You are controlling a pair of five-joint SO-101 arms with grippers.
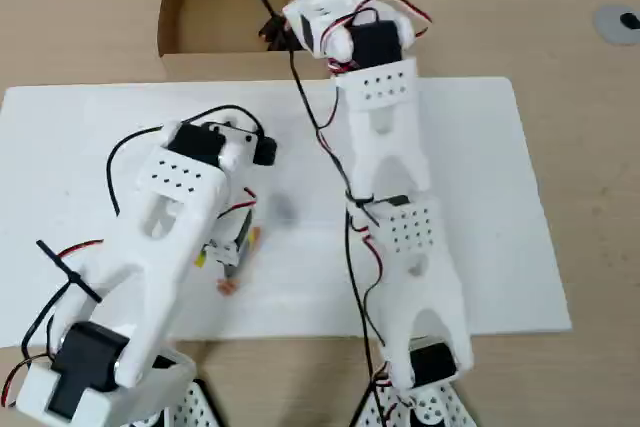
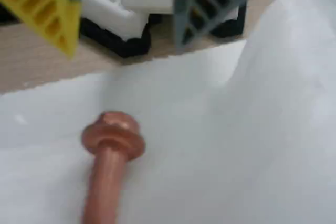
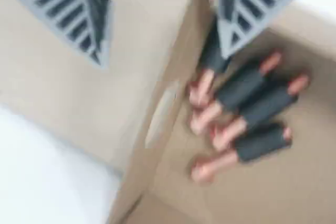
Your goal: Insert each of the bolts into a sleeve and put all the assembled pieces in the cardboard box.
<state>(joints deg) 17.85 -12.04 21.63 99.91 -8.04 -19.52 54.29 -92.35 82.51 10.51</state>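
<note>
A: Looking down from above, where is everything sitting?
B: The left arm [image 1: 150, 247] is stretching out over the white mat [image 1: 480, 227]. The left gripper [image 1: 236, 247] is hanging just above a copper bolt [image 1: 228, 286], which is lying on that mat. The right arm [image 1: 385, 137] is lying across the mat toward the cardboard box [image 1: 172, 17] at the far side of the table [image 1: 590, 147]. Its wrist is hanging over the box's right wall.
A: Are the jaws showing from up there?
B: They are too small to judge.
A: What is the left wrist camera giving?
B: The left gripper [image 2: 126, 45] is standing wide apart and carrying nothing. The bolt [image 2: 110, 156] is lying flat on the mat [image 2: 184, 93], its head pointing toward the fingers [image 2: 37, 3] and touching neither.
A: And the right wrist camera?
B: The right gripper [image 3: 163, 53] is gaping wide too, and is empty. It is straddling the wall of the cardboard box [image 3: 157, 114], one finger over the outer side and the other over the inside. The assembled pieces [image 3: 265, 106] are copper bolts in dark sleeves [image 3: 241, 88]. They are lying side by side on the box floor, touching one another.
</note>
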